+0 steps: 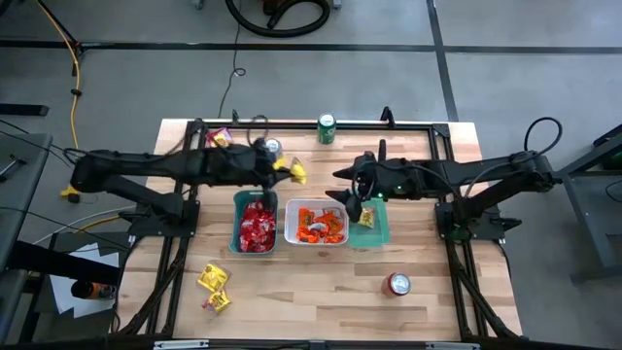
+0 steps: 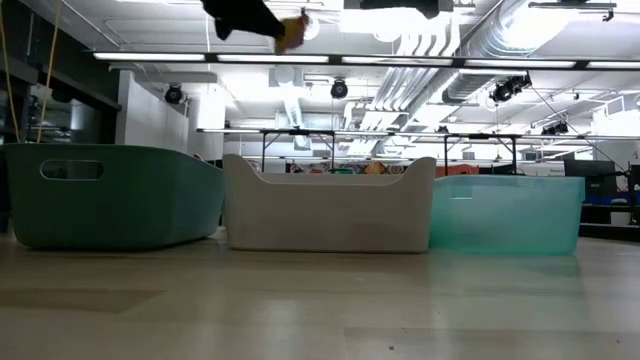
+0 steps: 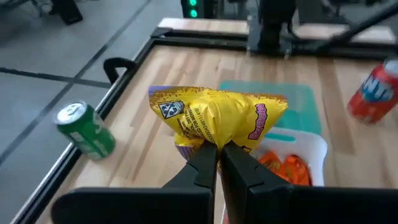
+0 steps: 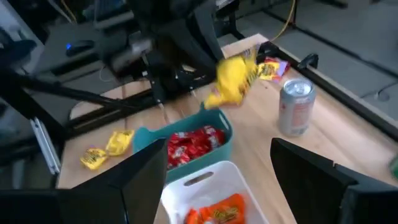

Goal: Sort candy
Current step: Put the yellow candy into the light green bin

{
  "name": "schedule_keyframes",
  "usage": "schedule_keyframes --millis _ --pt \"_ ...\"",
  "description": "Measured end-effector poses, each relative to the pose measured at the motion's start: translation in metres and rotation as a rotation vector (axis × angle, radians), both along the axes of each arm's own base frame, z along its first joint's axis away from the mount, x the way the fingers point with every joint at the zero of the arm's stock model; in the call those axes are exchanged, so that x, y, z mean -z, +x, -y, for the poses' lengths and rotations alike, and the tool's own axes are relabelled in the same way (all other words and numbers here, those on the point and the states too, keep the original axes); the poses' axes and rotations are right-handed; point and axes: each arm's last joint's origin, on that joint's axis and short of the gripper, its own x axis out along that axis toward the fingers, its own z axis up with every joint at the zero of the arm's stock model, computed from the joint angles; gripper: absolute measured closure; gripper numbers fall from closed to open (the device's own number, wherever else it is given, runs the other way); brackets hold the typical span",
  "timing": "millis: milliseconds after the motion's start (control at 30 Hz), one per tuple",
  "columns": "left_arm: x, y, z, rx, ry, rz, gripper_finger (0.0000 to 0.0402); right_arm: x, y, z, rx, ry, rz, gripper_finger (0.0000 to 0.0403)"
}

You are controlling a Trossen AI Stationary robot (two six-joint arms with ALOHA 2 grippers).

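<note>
My left gripper (image 1: 281, 167) (image 3: 219, 149) hovers above the table just beyond the trays, shut on a yellow candy packet (image 1: 293, 171) (image 3: 214, 118) (image 4: 233, 78) (image 2: 291, 30). My right gripper (image 1: 355, 199) (image 4: 230, 186) hangs open over the white tray (image 1: 316, 239) and touches nothing. The dark green tray (image 1: 236, 224) holds red candy (image 1: 257, 229), the white tray holds orange candy (image 1: 319, 223), and the teal tray (image 1: 382, 233) holds one yellow packet (image 1: 366, 217). Two more yellow packets (image 1: 214, 280) lie flat on the table near the left front. Another packet (image 1: 220, 138) lies at the far left. My left gripper pinches the yellow packet by its middle between its two fingers (image 3: 202, 163). The packet is lifted clear of the table and spreads out beyond the fingertips.
A green can (image 1: 327, 128) (image 3: 87, 130) stands at the far edge. A silver can (image 1: 273, 148) (image 4: 295, 106) stands close under my left arm, and a red can (image 1: 398, 284) stands on the near right. The three trays (image 2: 330, 205) sit side by side at mid-table.
</note>
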Motion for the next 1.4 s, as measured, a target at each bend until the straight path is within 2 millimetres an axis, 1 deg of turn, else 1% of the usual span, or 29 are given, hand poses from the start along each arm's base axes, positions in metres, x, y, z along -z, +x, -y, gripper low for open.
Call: schedule_keyframes --millis 100,200,267,433,667,733,800,900,1133,1167,1200,1267,1333,1400 --pt "0.01 0.018 0.007 0.039 0.04 -0.003 0.0401 0.007 0.009 0.004 0.068 0.125 0.021 0.0124" --pt "0.019 0.032 0.013 0.07 0.059 -0.007 0.0401 0.019 0.02 0.01 0.123 0.257 0.004 0.0124" --pt "0.024 0.038 0.016 0.084 0.063 -0.01 0.0401 0.026 0.027 0.012 0.146 0.297 -0.01 0.0124" --pt "0.027 0.042 0.022 0.116 0.056 -0.006 0.0401 0.038 0.037 0.016 0.188 0.347 -0.024 0.0124" --pt "0.026 0.042 0.023 0.118 0.057 0.0 0.0401 0.038 0.041 0.016 0.178 0.362 0.009 0.0125" --pt "0.026 0.042 0.023 0.117 0.057 0.0 0.0401 0.036 0.042 0.015 0.168 0.378 0.024 0.0133" --pt "0.026 0.042 0.023 0.111 0.06 0.0 0.0401 0.037 0.042 0.015 0.162 0.396 0.019 0.0153" --pt "0.026 0.042 0.022 0.099 0.067 -0.001 0.0401 0.037 0.042 0.015 0.165 0.406 0.017 0.0202" --pt "0.025 0.043 0.022 0.116 0.129 -0.007 0.0401 0.038 0.041 0.015 0.17 0.399 0.002 0.0378" --pt "0.025 0.043 0.022 0.119 0.138 -0.006 0.04 0.038 0.041 0.016 0.172 0.397 0.001 0.0389" --pt "0.025 0.043 0.022 0.125 0.148 -0.008 0.0399 0.038 0.041 0.016 0.173 0.397 0.001 0.0391" --pt "0.025 0.043 0.022 0.134 0.164 -0.012 0.0391 0.038 0.041 0.017 0.172 0.397 0.001 0.0381" --pt "0.025 0.043 0.022 0.136 0.166 -0.017 0.0377 0.038 0.041 0.017 0.17 0.397 0.0 0.038" --pt "0.025 0.041 0.022 0.135 0.162 -0.024 0.0356 0.037 0.039 0.016 0.165 0.399 -0.003 0.0392"
